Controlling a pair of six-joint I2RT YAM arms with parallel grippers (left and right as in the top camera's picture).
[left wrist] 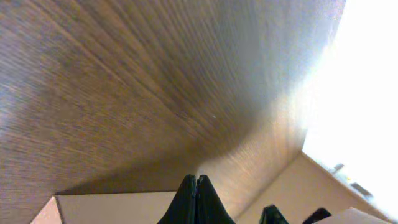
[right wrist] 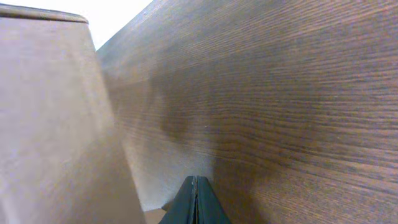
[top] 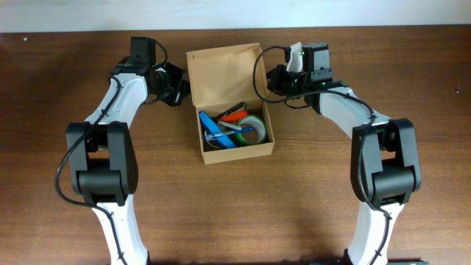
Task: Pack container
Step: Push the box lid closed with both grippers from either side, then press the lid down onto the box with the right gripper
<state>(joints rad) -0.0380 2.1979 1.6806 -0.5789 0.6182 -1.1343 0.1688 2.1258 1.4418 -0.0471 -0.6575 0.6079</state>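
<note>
Spanning every view, wooden table under everything, dark brown grain. Left arm and right arm, white and black, both reach in toward the far middle.

Container, tan cardboard box, sits between the two grippers and slightly nearer the robot than both. Its hinged flap lid is open and leans back on the far side. The lid's left edge is just beside the left gripper, its right edge just beside the right gripper; cannot tell if either touches. On the left wrist view, cardboard shows just below-left of the fingertips. On the right wrist view, a cardboard wall fills the left, close beside the fingertips.

Inside the box: green-edged tape roll on the right-gripper side, blue item on the left-gripper side, orange item toward the lid.

Left gripper: fingers pressed together, nothing between. Right gripper: same, fingers together, holding nothing.
</note>
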